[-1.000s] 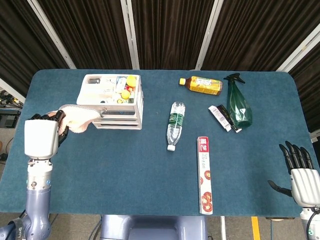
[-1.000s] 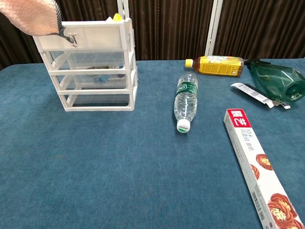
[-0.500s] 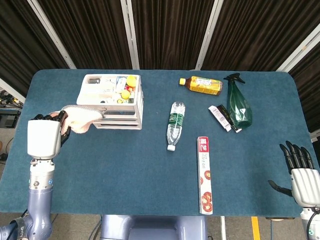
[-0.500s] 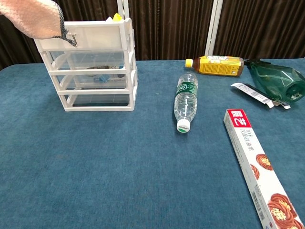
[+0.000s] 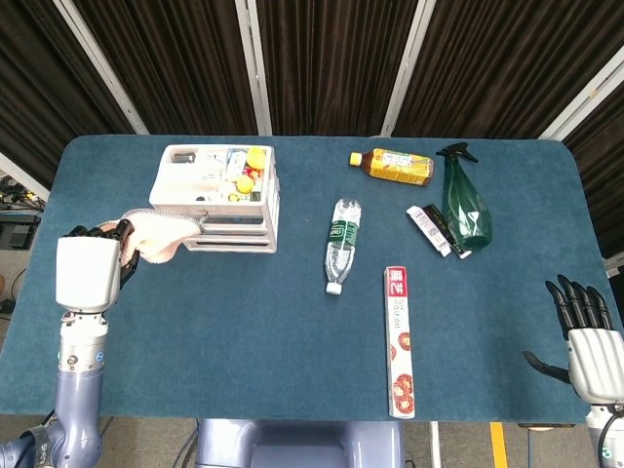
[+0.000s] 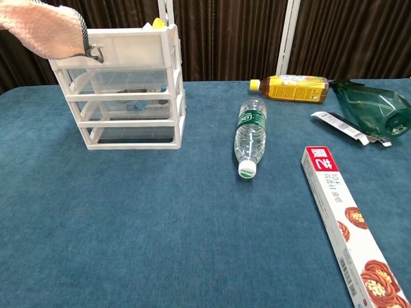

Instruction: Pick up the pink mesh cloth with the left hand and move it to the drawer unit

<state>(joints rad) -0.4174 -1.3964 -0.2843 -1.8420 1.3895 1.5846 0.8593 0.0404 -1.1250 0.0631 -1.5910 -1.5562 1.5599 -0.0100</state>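
We are gripping the pink mesh cloth (image 5: 156, 235) in our left hand (image 5: 90, 273), its free end overlapping the front corner of the white plastic drawer unit (image 5: 220, 198); our right hand (image 5: 588, 341) is resting empty, fingers spread.

The left robot hand (image 5: 88, 268) shows its back in the head view; its dark fingers are visible clamping the pink cloth (image 5: 156, 232), so the grasp can be made out. In the chest view the cloth (image 6: 45, 31) is cut off by the top and left edges, and the hand itself is out of frame. The right robot hand (image 5: 587, 336) is cut off at the wrist by the bottom edge. The small items in the top of the drawer unit (image 5: 265, 200) are too small to identify.
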